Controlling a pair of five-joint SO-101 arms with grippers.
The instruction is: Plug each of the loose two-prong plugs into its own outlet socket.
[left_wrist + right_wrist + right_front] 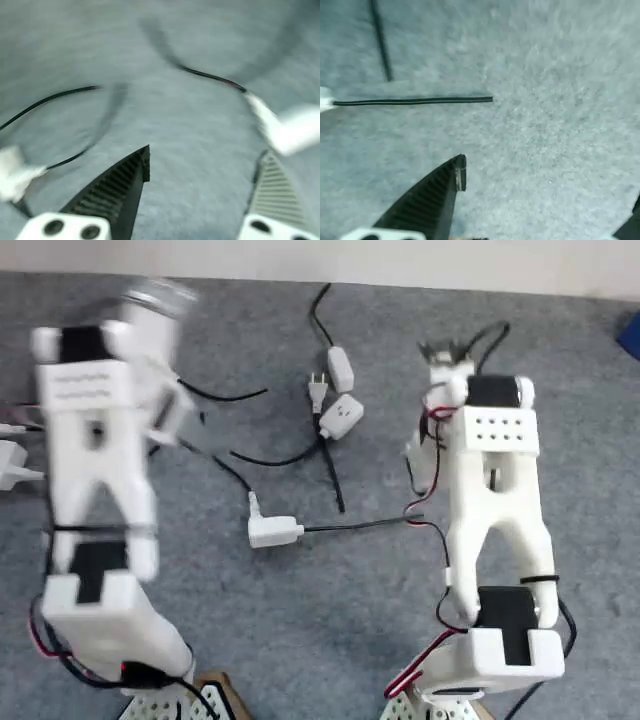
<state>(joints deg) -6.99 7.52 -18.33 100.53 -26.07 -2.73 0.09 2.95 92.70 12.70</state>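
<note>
Left gripper (207,152): jaws apart, empty, above the grey mat (200,590). White socket, a plug already in it, lies mid-table between the arms, long axis crosswise, cord (350,526) trailing toward the right arm. It looks light, rigid and slick, so pinch the body's flat sides, not the floppy cord. Right gripper (550,182): apart, empty.

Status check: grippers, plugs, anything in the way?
Left gripper open, empty. Right gripper open, empty. White two-prong plug loose beside white socket, not inserted. Cables trail across the middle.
</note>
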